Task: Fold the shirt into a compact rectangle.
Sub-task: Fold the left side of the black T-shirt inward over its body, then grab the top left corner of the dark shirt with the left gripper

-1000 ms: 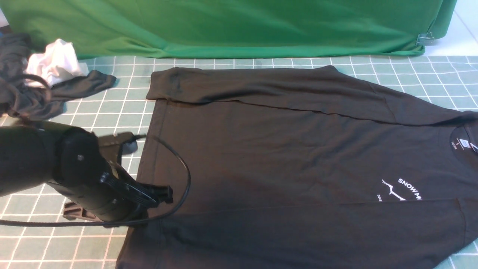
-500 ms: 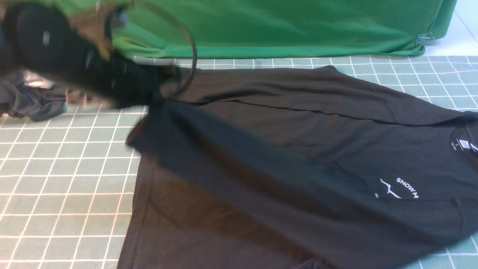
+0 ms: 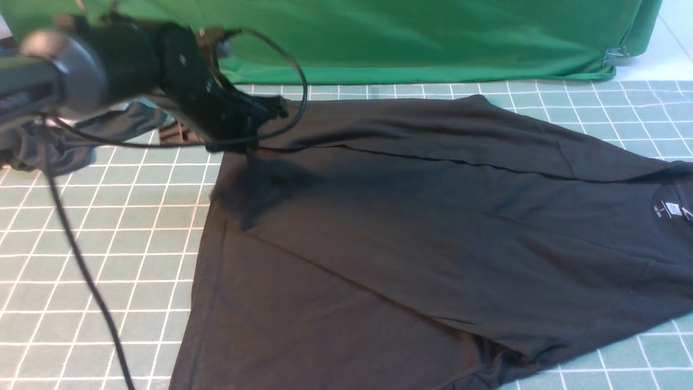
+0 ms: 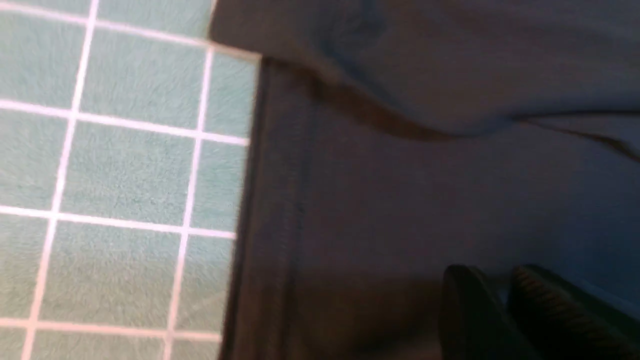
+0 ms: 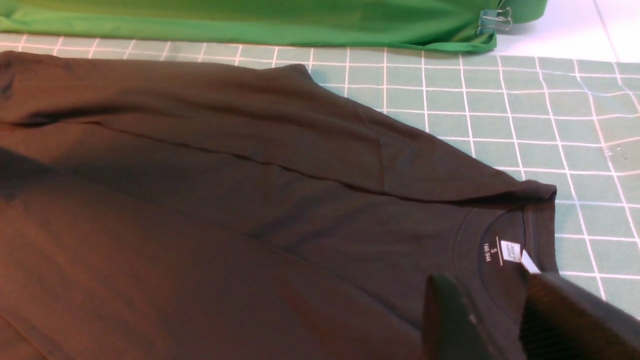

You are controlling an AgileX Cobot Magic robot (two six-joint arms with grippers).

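**Q:** Where is the shirt?

**A:** The shirt (image 3: 433,216) lies spread on the bench (image 3: 108,244). In the front view it reaches from centre to 3 o'clock, with the neck label (image 3: 673,208) at 3 o'clock. A diagonal crease crosses its body.

**Q:** And the end effectors?

**A:** The left end effector (image 4: 492,274) is over the shirt's 10 o'clock corner, jaws slightly parted, gripping nothing. The right end effector (image 5: 492,280) is above the collar, jaws parted, gripping nothing.

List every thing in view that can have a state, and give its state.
shirt: flat on the mat, partly folded.
left gripper: open, over the shirt's far left corner.
right gripper: open, near the neck label.
grey garment: crumpled, far left.
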